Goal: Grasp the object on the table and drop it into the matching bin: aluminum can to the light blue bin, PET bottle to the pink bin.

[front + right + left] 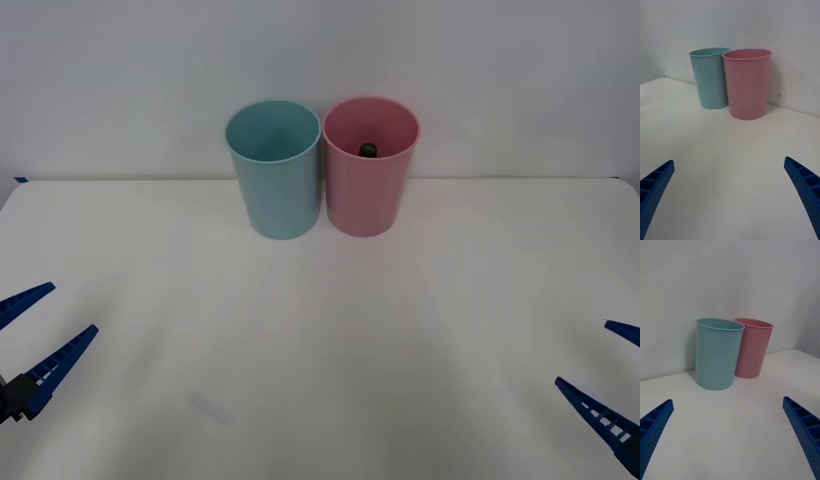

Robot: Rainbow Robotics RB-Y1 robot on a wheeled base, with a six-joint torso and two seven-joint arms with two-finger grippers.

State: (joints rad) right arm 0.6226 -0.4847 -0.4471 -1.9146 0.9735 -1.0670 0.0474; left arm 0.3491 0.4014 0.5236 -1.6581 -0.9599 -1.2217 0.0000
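1. Front view: we see the white table from above, with the light blue bin and the pink bin upright at the far edge, side by side and touching or nearly so. Inside the pink bin a small dark cap shows, which we take to be the PET bottle already dropped in. Our left gripper is raised at the near left, our right gripper at the near right, both spread wide and holding nothing. We judge the sorting done; the main risk now is a careless sweep knocking a bin over and spilling the bottle

2. Right wrist view: the right gripper has its two blue fingers wide apart at the corners, empty. The pink bin stands nearer, the light blue bin just beyond it, a wall close behind both. Open tabletop lies between claw and bins, so there is plenty of room to pull away

3. Left wrist view: the left gripper is equally wide open and empty. The light blue bin is nearer, partly covering the pink bin. The bins look light, so we judge a nudge could tip them against the wall; bare table on every near side gives free room
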